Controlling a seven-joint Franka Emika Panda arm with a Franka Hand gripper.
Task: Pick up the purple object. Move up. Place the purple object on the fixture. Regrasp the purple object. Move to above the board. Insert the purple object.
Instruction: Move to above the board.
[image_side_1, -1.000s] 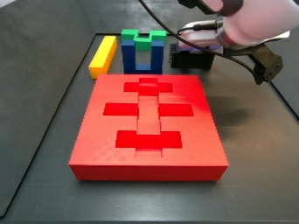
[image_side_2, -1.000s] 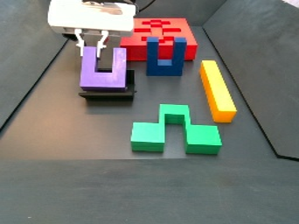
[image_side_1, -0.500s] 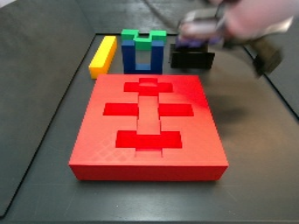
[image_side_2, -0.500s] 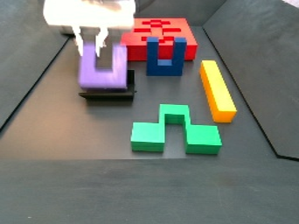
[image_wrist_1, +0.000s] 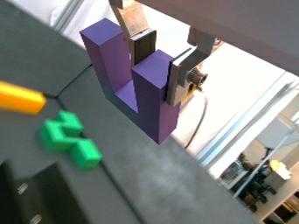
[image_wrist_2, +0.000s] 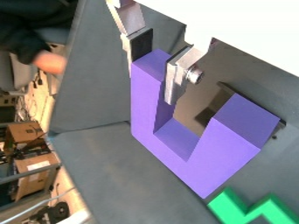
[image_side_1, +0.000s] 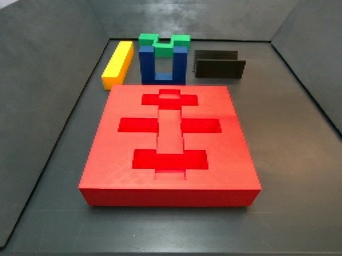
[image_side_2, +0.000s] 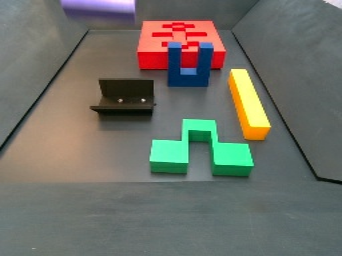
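The red board (image_side_1: 168, 140) lies flat on the dark counter (image_side_2: 80, 190), the black fixture (image_side_2: 124, 97) stands bare beside it, and high above, at the frame's upper edge in a side view, the purple object (image_wrist_1: 135, 80) hangs clenched in the claw (image_wrist_1: 166, 59), one prong between its silver fingers (image_wrist_2: 179, 74).

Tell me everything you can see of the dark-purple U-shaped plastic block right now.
The dark-purple U-shaped plastic block has two square prongs joined by a bar, matte and smooth. It is lifted clear of the black stepped fixture, which stands bare on the floor. In both wrist views the gripper has one prong between its silver fingers, pads against it. In a side view only its lower edge shows at the frame's top; nothing else touches it.
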